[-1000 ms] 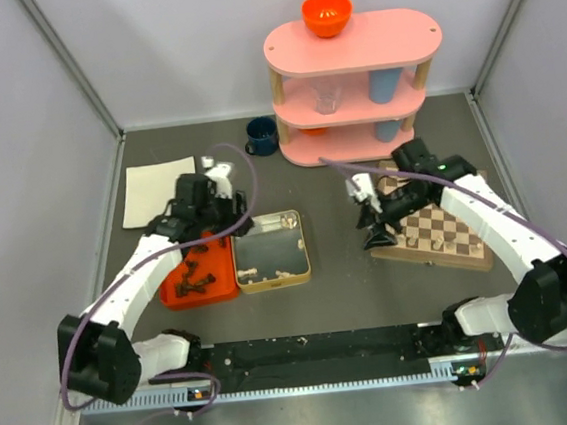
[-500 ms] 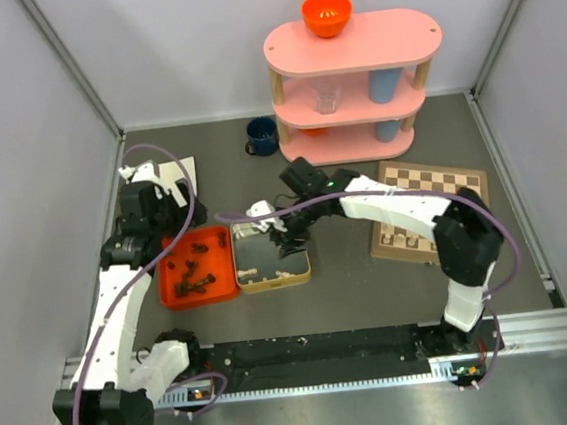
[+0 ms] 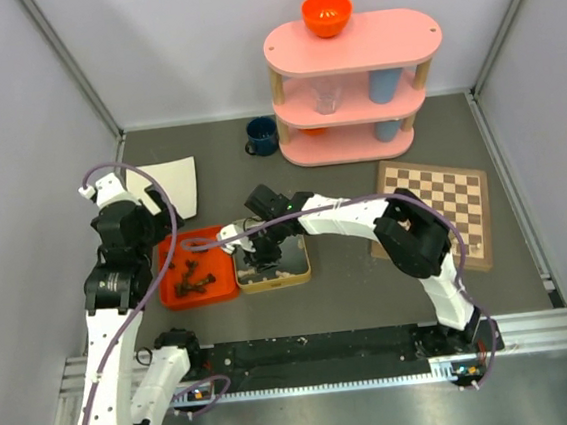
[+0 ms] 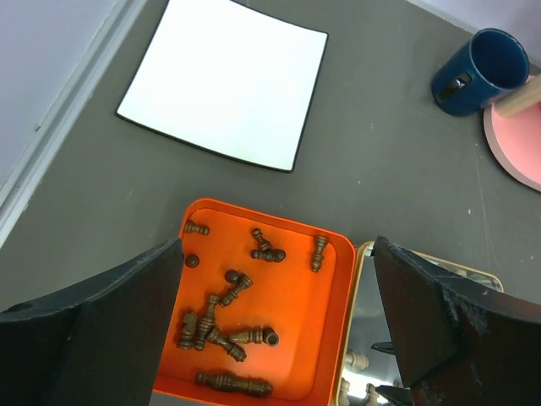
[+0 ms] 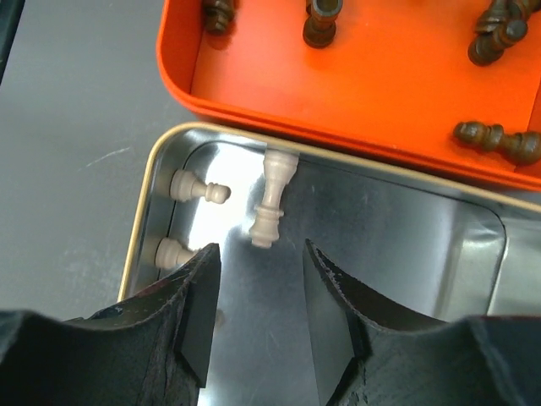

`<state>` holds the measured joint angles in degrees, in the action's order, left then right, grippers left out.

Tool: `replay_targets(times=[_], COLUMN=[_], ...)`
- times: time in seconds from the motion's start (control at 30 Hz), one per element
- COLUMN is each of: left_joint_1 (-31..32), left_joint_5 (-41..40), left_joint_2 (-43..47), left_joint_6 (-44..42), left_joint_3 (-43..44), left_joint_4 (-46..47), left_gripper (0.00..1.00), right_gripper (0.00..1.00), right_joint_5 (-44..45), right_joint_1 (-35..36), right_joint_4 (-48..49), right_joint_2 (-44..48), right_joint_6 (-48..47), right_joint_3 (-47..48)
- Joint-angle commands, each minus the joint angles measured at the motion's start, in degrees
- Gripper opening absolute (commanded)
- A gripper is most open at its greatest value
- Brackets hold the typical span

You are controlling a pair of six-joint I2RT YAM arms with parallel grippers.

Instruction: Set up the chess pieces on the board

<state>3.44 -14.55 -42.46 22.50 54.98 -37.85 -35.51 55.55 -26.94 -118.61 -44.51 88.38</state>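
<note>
- While the right gripper hangs part open and empty, a small cream wooden chess piece lies just ahead in the square silver tin.
- The left gripper is wide open.
- Next, probably: pinch it for the checked wooden board.

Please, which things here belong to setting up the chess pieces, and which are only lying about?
For the job: chessboard, dark chess pieces in the orange tray, pale chess pieces in the silver tin.
Lying about: blue mug, white mat, pink shelf, orange bowl on its top.
</note>
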Motion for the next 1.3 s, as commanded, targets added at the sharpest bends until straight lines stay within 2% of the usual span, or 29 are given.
replay_targets(times=[0.0,0.13,0.37,0.47,0.7,0.8,0.9,1.07,1.17,1.27], left_joint_1=[-0.28,-0.28,-0.37,-0.37,-0.37,-0.37,-0.37,-0.54,-0.54,-0.54], left_joint_5=[-2.94,-2.86,-3.03,-2.51,1.17,2.94,6.89,20.83,25.78,26.76], left_joint_2=[0.45,0.01,-0.08,0.35,0.88,1.15,1.59,-0.69,-0.88,0.79], left_joint_6=[-1.06,-2.11,-4.22,-4.05,-1.94,0.87,4.21,12.63,17.47,20.55], left_joint_3=[1.27,1.8,1.8,1.36,-0.31,-1.19,-2.42,-5.31,-8.21,-10.85], left_joint_4=[-0.12,-0.48,-0.21,-0.3,-1.09,-1.35,-0.65,1.98,5.58,8.92], left_gripper=[0.99,0.99,0.99,0.99,0.99,0.99,0.99,0.99,0.99,0.99], right_gripper=[0.43,0.43,0.42,0.34,0.11,0.06,0.04,0.04,0.04,0.04], right_joint_5=[1.66,3.16,4.74,5.88,7.47,7.21,5.45,-0.51,-2.19,-2.55], right_joint_1=[1.93,2.28,3.25,3.25,2.55,0.97,-0.96,-3.78,-4.84,-4.92], right_joint_4=[4.52,5.05,4.97,4.27,2.86,2.86,2.86,2.07,1.63,-0.38], right_joint_2=[-3.64,-6.55,-7.69,-7.87,-5.23,-2.78,0.46,5.75,7.77,8.22], right_joint_6=[3.46,5.31,5.4,5.49,5.48,7.5,9.96,12.69,13.05,12.17], right_joint_3=[4.52,7.68,6.81,6.19,3.47,2.85,2.24,0.4,-0.66,-1.01])
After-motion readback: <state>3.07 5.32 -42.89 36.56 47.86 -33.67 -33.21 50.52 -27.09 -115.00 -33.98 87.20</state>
